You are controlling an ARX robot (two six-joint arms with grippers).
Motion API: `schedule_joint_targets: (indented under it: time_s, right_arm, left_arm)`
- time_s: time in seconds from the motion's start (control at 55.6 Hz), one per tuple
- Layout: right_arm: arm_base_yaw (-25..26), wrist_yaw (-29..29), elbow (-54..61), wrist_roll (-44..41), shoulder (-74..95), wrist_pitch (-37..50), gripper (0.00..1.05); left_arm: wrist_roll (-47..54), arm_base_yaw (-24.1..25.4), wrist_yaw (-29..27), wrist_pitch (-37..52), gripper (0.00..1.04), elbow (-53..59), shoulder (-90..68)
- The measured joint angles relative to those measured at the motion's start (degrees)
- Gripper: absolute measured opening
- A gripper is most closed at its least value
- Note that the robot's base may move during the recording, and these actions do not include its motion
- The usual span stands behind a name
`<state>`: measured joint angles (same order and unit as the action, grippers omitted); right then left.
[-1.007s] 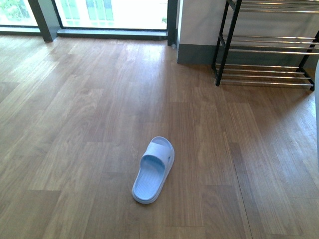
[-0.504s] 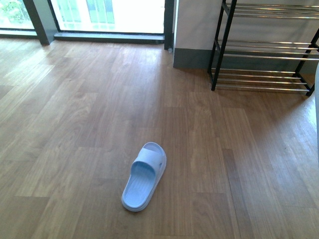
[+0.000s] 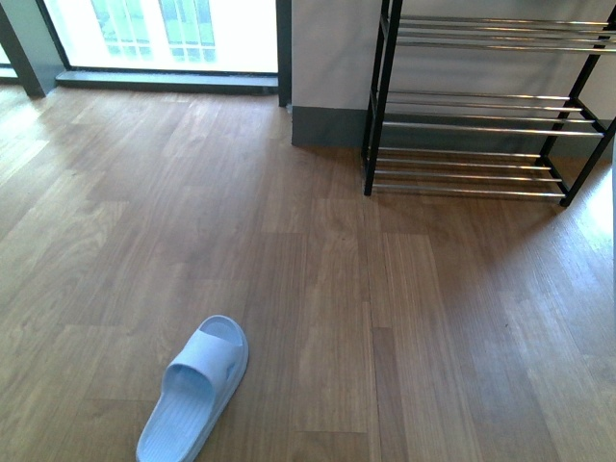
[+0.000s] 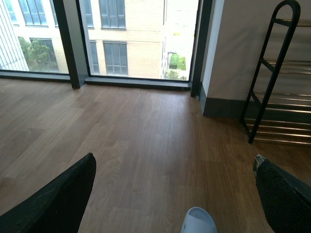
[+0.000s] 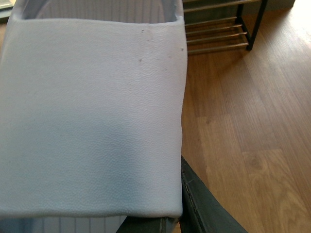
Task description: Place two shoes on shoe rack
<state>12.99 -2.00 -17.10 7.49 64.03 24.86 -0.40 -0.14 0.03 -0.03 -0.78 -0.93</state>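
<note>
Floor sandal (image 3: 192,390) shifted to lower left, shoe rack (image 3: 481,106) nearer centre. Left hand (image 4: 172,199) released; right hand (image 5: 165,221) grasping second sandal (image 5: 92,116).

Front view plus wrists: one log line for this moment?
left gripper: open, empty | right gripper: shut on held sandal | loose sandal: flat on floor, untouched | shoe rack: no shoes on visible tiers

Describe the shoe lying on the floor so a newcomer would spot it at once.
Start at the black shoe rack against the wall, then come across the wooden floor toward the near left of the front view. There lies a single pale blue slide sandal, sole down, the only shoe on the boards.
</note>
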Motion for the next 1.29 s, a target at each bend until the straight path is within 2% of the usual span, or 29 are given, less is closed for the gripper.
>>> schedule_joint_targets:
  time_s: [0.881,0.917,0.935,1.007,1.043,1.079,1.169,1.295]
  right_arm:
    - [0.0,-0.1,0.0,0.0,0.0,0.0,0.01]
    - [0.0,-0.1,0.0,0.0,0.0,0.0,0.01]
    - [0.0,-0.1,0.0,0.0,0.0,0.0,0.01]
    - [0.0,-0.1,0.0,0.0,0.0,0.0,0.01]
    - [0.0,-0.1,0.0,0.0,0.0,0.0,0.01]
    - [0.0,-0.1,0.0,0.0,0.0,0.0,0.01]
    - [0.0,-0.2,0.0,0.0,0.0,0.0,0.01]
    - [0.0,-0.1,0.0,0.0,0.0,0.0,0.01]
  left_arm:
    - [0.0,0.0,0.0,0.0,0.95,0.0,0.0]
    - [-0.8,-0.7,-1.8,-1.1,0.95,-0.3,-0.7]
    - [-2.1,-1.8,-6.0,-2.9,0.95,-1.0,-1.6]
    - [-5.5,-5.4,-13.6,-2.9,0.95,-1.9,-7.2]
    - [-6.9,-6.8,-15.5,-0.4,0.95,-2.2,-11.8]
    - [-8.2,-7.6,-15.0,2.9,0.95,-2.4,-16.8]
    - [-8.5,-8.4,-10.6,20.0,0.95,-3.9,-39.3]
    - [-6.7,-8.6,-7.7,37.4,0.95,-8.0,-63.3]
